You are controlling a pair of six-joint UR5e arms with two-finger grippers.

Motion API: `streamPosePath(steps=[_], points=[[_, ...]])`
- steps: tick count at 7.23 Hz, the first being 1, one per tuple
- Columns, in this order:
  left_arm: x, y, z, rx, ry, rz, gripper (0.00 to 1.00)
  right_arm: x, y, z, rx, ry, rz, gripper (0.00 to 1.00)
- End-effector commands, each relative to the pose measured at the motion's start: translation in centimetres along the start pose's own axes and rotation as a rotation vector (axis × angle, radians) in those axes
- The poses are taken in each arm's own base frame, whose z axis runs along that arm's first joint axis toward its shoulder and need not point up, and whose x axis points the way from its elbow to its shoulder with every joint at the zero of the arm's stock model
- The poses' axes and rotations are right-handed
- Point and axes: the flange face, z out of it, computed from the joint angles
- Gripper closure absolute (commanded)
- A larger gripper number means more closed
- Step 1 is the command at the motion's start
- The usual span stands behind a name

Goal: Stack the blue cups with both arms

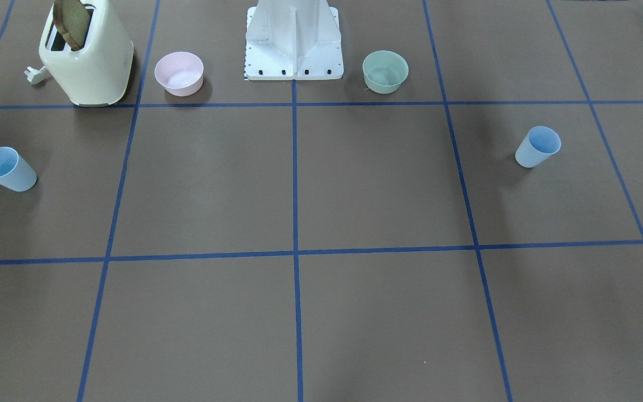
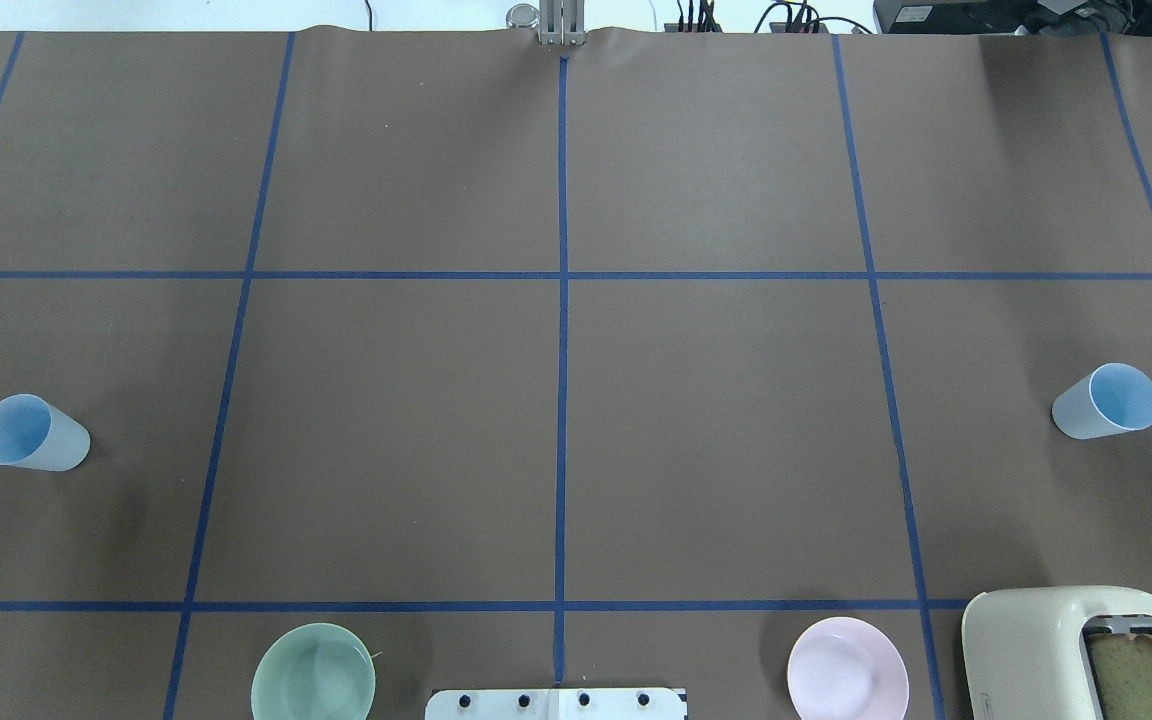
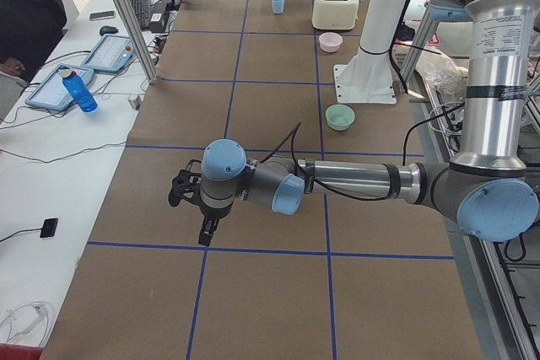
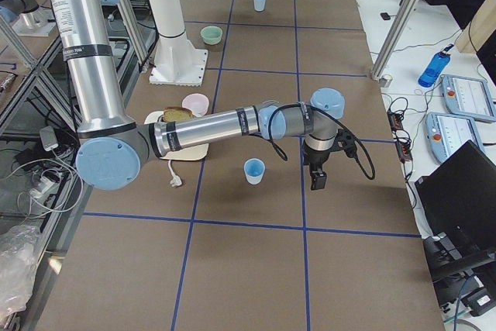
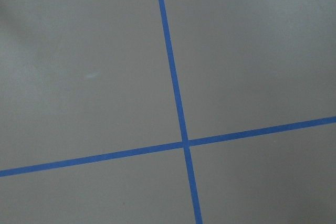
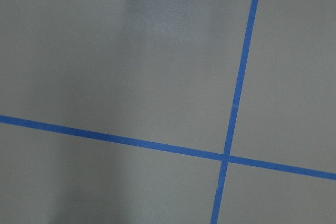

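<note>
Two light blue cups stand upright, far apart on the brown table. One is on my left side (image 2: pixel 31 433) (image 1: pixel 538 146). The other is on my right side (image 2: pixel 1106 400) (image 1: pixel 6 168) (image 4: pixel 254 170). My left gripper (image 3: pixel 202 229) shows only in the exterior left view, hanging over the table, and I cannot tell whether it is open or shut; the left cup is hidden there. My right gripper (image 4: pixel 317 180) shows in the exterior right view, beside the right cup and apart from it, and its tip shows at the top edge of the left view; I cannot tell its state either. Both wrist views show only paper and blue tape.
A cream toaster (image 2: pixel 1076 655) with a slice of bread stands at my near right. A pink bowl (image 2: pixel 847 682) and a pale green bowl (image 2: pixel 313 685) flank the white base pedestal (image 1: pixel 293 42). An operator (image 3: pixel 29 14) sits at a side desk.
</note>
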Motion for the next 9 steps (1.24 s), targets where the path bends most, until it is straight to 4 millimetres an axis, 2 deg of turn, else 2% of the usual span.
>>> streamPosePath(steps=[1, 6, 7, 9], points=[[0.1, 0.0, 0.0, 0.001, 0.0, 0.002, 0.02, -0.3, -0.1, 0.4, -0.006, -0.002, -0.005, 0.0], [0.4, -0.2, -0.4, 0.008, 0.001, -0.015, 0.02, -0.4, 0.6, 0.3, -0.006, -0.015, 0.003, 0.0], [1.3, -0.5, -1.1, 0.024, 0.004, -0.064, 0.02, -0.5, 1.4, 0.1, -0.004, -0.022, 0.001, 0.0], [2.4, -0.3, -1.1, 0.022, 0.01, -0.09, 0.02, -0.6, 5.9, -0.2, -0.003, -0.026, 0.012, 0.0]])
